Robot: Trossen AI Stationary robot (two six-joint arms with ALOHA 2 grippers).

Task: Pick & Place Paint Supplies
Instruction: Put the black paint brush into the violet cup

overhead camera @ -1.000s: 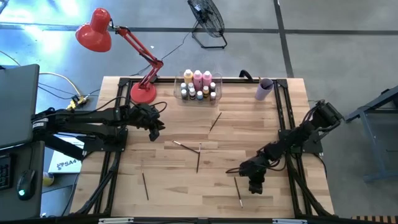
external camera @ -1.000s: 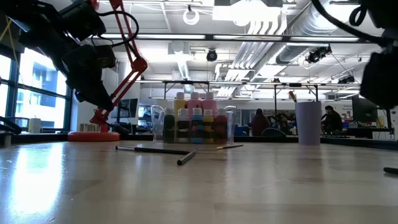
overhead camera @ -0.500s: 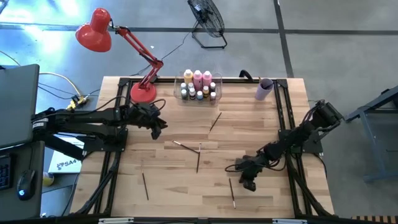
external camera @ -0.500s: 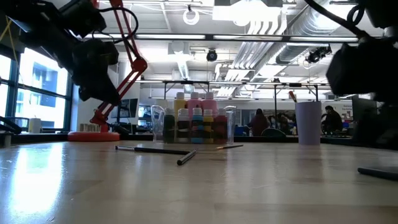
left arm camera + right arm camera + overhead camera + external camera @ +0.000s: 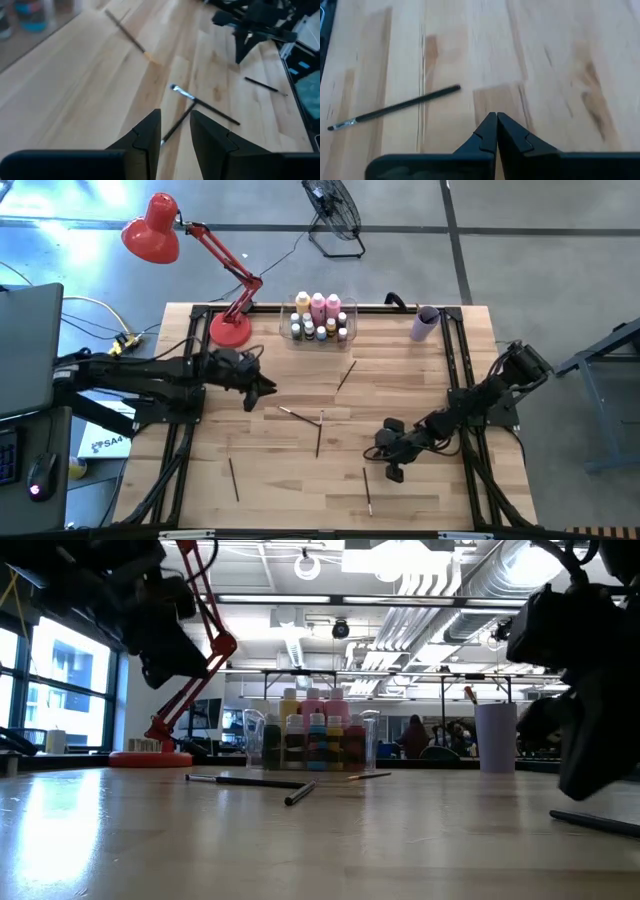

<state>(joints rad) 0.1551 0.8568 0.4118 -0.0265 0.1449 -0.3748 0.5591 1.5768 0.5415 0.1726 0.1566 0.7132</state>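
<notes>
from my remote station, my right gripper [image 5: 496, 131] hangs over the pale wood table [image 5: 560, 60], its two dark fingers pressed together with nothing between them. one thin dark paintbrush [image 5: 395, 107] lies flat on the boards near the fingertips but apart from them, its metal-collared bristle end pointing away from them.

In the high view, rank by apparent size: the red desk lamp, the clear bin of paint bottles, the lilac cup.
1. red desk lamp, largest by far
2. clear bin holding the paint bottles
3. lilac cup, smallest
</notes>
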